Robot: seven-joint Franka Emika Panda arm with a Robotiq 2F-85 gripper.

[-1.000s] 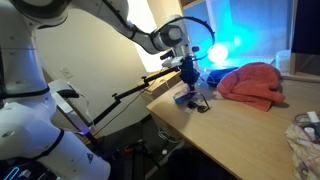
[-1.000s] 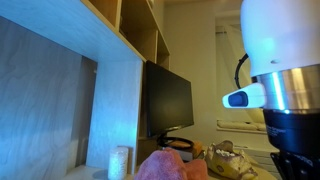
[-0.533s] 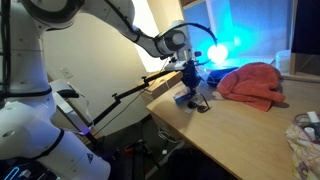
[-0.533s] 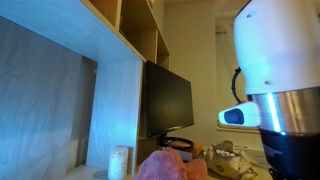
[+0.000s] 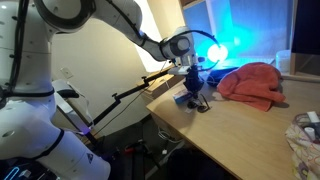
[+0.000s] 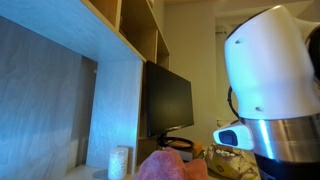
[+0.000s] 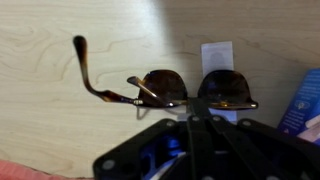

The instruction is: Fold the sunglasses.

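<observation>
The sunglasses lie on the wooden table, with a brown tortoiseshell frame and two dark lenses. One thin arm sticks out open to the left, its tip curling up. The other arm lies slanted across the left lens. My gripper comes in from the bottom of the wrist view with its fingers pressed together, and its tips are at the bridge between the lenses. I cannot tell whether they touch it. In an exterior view the gripper hangs low over the sunglasses near the table's left end.
A red cloth lies bunched beside the sunglasses; it also shows at the bottom of an exterior view. A small blue-and-white object lies just right of the glasses. White paper lies beyond them. A dark monitor stands behind. The table edge is close.
The arm has come down a little toward the sunglasses. The sunglasses have stayed in place on the table.
</observation>
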